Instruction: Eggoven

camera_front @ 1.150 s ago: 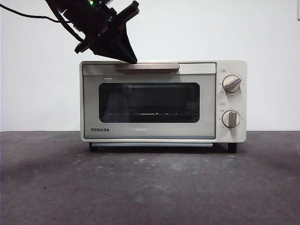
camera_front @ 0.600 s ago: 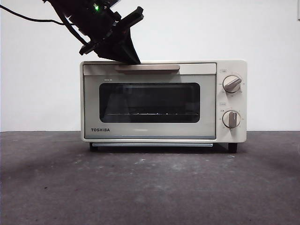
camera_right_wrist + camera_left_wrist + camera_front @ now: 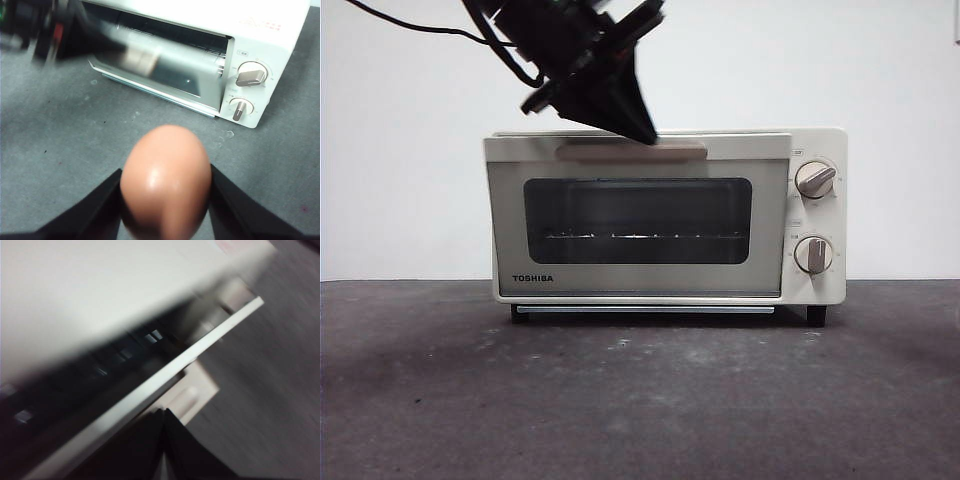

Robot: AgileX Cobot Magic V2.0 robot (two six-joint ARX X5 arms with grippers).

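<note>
The cream TOSHIBA oven (image 3: 820, 292) stands at the middle of the table. Its glass door (image 3: 510, 230) leans slightly outward at the top. My left gripper (image 3: 642, 132) comes down from the upper left, jaws shut, with its tip on the tan bar handle (image 3: 675, 151). The left wrist view shows the shut jaws (image 3: 164, 412) just beneath the handle (image 3: 192, 392) and a dark gap behind the door's edge (image 3: 200, 347). My right gripper (image 3: 165, 175) is shut on the reddish-brown egg (image 3: 165, 182), above the table in front of the oven (image 3: 280, 30). The egg is out of the front view.
Two knobs (image 3: 814, 179) (image 3: 812, 254) sit on the oven's right panel. A wire rack (image 3: 640, 237) shows through the window. The dark grey table (image 3: 640, 400) stretches in front of the oven. In the right wrist view the left arm (image 3: 45, 30) is a blur by the door.
My left gripper has moved right along the handle and the door's top has swung out from the oven, opening a crack.
</note>
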